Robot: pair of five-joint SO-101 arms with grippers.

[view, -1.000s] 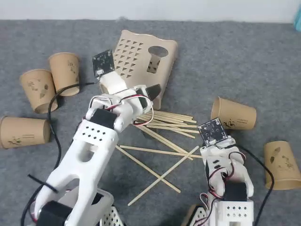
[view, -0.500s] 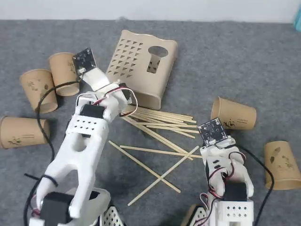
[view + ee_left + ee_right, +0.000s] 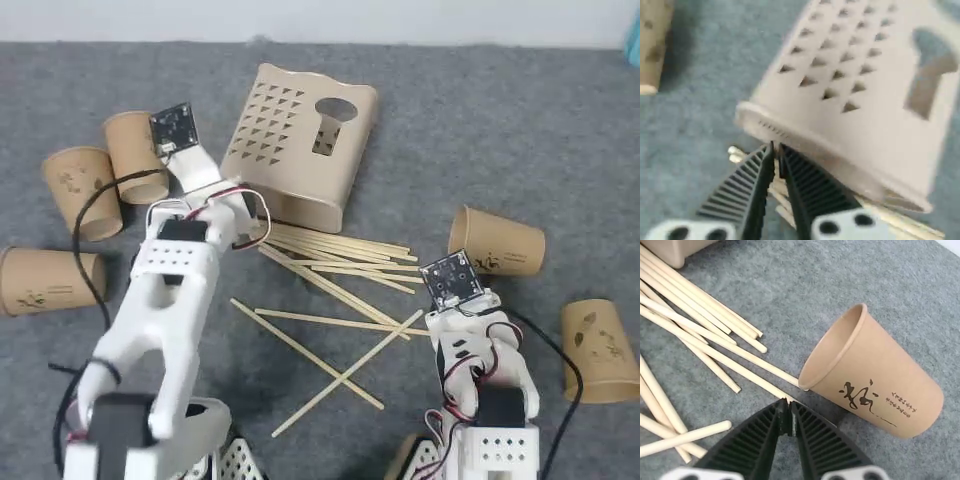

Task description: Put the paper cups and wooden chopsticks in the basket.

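Lying on its side at the left edge of the grey table [image 3: 520,120], the leftmost paper cup [image 3: 50,280] sat well apart from both tools. Farther back, the second cup [image 3: 82,192] and the third cup [image 3: 135,155] lay on their sides just beside each other, the third one near the left arm's wrist.

The left tool [image 3: 775,152] had its fingers pressed together with nothing seen between them. Its tips sat just beside the lower rim of the basket [image 3: 300,140] and over the near ends of the wooden chopsticks [image 3: 340,265]. The basket lay tipped over, its perforated wall and handle hole facing up. Its inside was hidden, so what it held could not be told.

The chopsticks lay on the table outside the basket. One bundle ran from the basket's rim toward the right, and several loose sticks crossed one another between the two arms.

The right tool [image 3: 786,415] also had its fingers together and empty, its tips just beside a chopstick's end. The fourth cup [image 3: 875,385] lay on its side near those tips, its open mouth toward the chopsticks. The fifth cup [image 3: 600,350] lay on its side at the far right, well apart from the right tool.
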